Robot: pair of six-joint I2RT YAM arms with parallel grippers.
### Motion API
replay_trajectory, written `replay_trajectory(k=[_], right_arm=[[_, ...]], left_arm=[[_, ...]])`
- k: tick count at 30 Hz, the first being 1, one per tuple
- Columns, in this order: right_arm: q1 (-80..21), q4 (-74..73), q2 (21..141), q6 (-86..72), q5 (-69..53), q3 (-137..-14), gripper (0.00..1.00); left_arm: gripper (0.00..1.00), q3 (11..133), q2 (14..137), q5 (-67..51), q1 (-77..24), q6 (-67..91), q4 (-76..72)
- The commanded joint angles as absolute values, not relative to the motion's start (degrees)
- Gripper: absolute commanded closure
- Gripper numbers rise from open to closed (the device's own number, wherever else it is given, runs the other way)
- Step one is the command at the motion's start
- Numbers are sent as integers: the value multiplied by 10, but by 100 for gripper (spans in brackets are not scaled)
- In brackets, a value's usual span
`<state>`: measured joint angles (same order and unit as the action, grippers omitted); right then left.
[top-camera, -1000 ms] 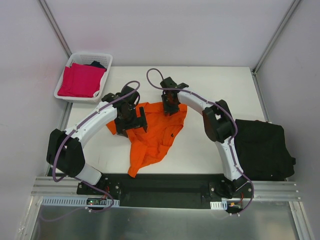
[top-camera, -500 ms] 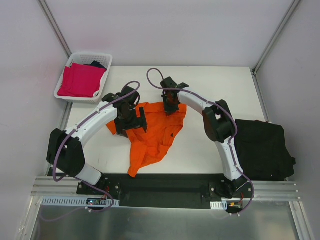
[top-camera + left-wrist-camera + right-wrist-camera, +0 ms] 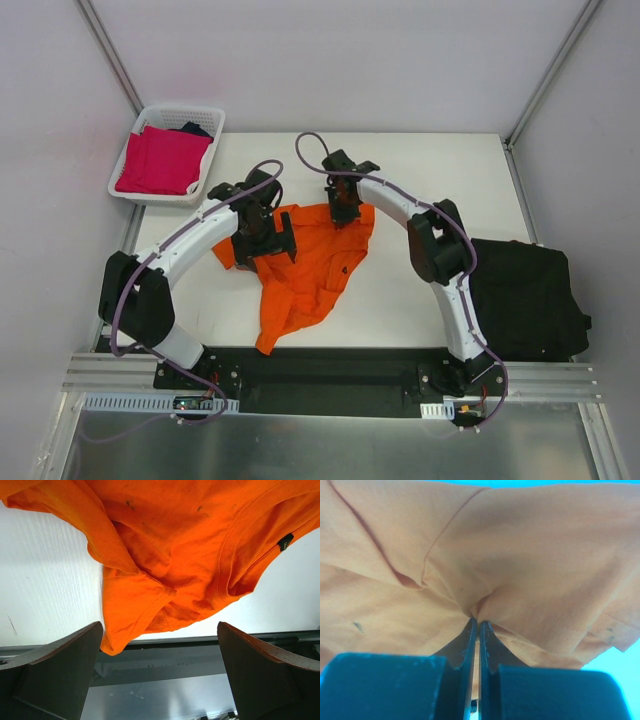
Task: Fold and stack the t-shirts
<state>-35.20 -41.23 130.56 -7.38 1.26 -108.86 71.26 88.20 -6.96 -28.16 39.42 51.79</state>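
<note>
The right claw [image 3: 478, 625] is closed tight on a small pinch of the orange t-shirt [image 3: 310, 265], at the shirt's far right part. The cloth puckers into folds right at the tips. The left claw [image 3: 157, 630] is spread wide over the shirt's left part and holds nothing.

The main risk, as I judge it, lies in that pinch. It looks shallow, so the cloth may slip out under a pull. It may also have caught more than one layer, and then the shirt would not open flat. With only one side held, a lift would let the rest hang in a twisted rope. The shirt's near tip already pokes a little over the near edge of the desk [image 3: 420, 160], so a drag towards the arms could take more of it over the edge.

The shirt lies crumpled at the middle of the desk, between the two arms. Its long axis runs on a slant from far right, under the right claw, to near left, where it narrows to a tail. The neckline, with a small dark label [image 3: 285, 542], sits on its right side about halfway along. I cannot tell where the hem is.
</note>
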Motion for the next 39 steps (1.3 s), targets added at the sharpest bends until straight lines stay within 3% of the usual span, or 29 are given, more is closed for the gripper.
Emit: replay_trajectory(k=[1,17,39], right_arm=[[-339,-441,1266,-69,30,-1135,99],[-260,-459,1297,-76,-14,-1238,98],[-259,-490,1307,-55,-47,-1093,93]], left_arm=[[1,737,888,-59,-287,382,531],[1,782,927,-62,-287,375,532],[1,857,1001,-85,-287,362,531]])
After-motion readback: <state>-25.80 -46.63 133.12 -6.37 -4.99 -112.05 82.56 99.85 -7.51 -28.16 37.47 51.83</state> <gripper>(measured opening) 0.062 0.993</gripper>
